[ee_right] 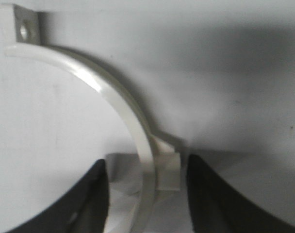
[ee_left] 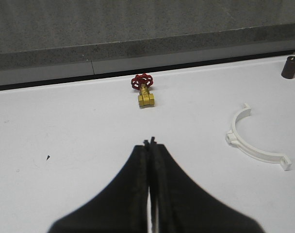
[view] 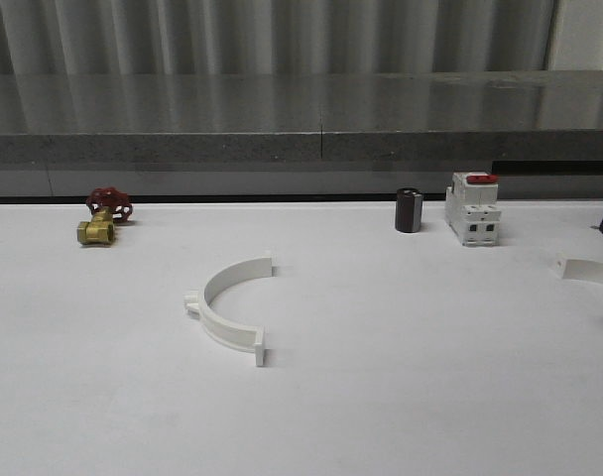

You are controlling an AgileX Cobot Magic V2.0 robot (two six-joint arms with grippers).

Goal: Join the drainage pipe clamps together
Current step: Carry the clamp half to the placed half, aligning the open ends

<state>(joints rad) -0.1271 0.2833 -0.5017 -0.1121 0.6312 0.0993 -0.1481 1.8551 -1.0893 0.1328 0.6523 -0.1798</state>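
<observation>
One white half-ring drainage pipe clamp (view: 210, 302) lies flat on the table left of centre, its ends pointing right; in the left wrist view this clamp (ee_left: 254, 151) lies off to one side of the fingers. My left gripper (ee_left: 149, 142) is shut and empty above bare table, well apart from it. A second clamp half (view: 589, 270) lies at the table's far right edge. In the right wrist view that clamp (ee_right: 113, 97) runs between my right gripper's (ee_right: 147, 189) black fingers (ee_right: 220, 199). The gripper is open, straddling the band and its outer tab, with gaps on both sides.
A brass valve with a red handwheel (view: 103, 216) sits at the back left. A dark cylinder (view: 409, 210) and a white breaker with a red top (view: 472, 208) stand at the back right. A grey ledge (view: 301, 149) runs behind the table.
</observation>
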